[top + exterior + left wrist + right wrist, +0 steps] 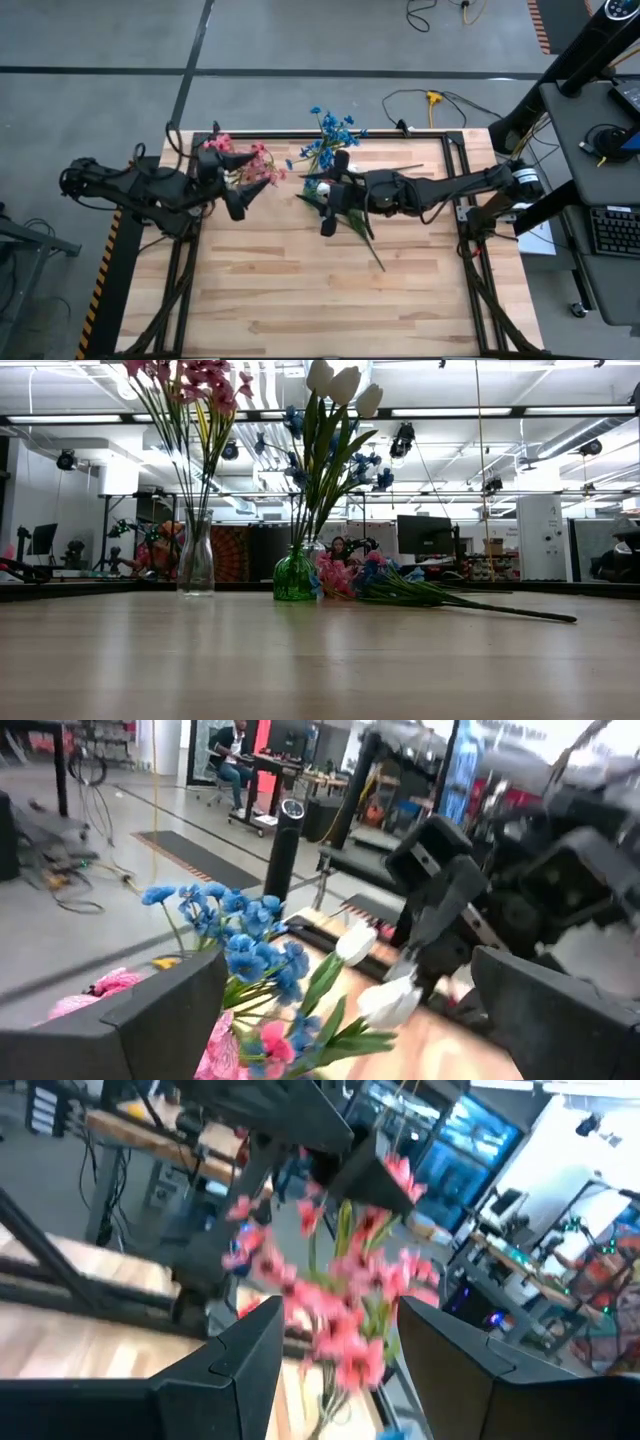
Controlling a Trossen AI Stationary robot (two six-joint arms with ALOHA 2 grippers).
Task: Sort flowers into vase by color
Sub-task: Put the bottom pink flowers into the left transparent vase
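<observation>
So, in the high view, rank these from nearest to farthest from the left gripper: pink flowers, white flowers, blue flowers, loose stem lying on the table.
From the left gripper:
1. pink flowers, right beside it, toward the back edge.
2. blue flowers, toward the back edge, by the right gripper.
3. white flowers and the loose stem are too close to call.

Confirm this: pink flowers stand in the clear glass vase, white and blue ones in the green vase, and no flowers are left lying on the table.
Wrong on the blue flowers and on the last part. The pink flowers are in the clear glass vase and the white ones in the green vase, with the blue ones in another clear vase behind it, but the low view shows loose flowers lying on the table.
</observation>
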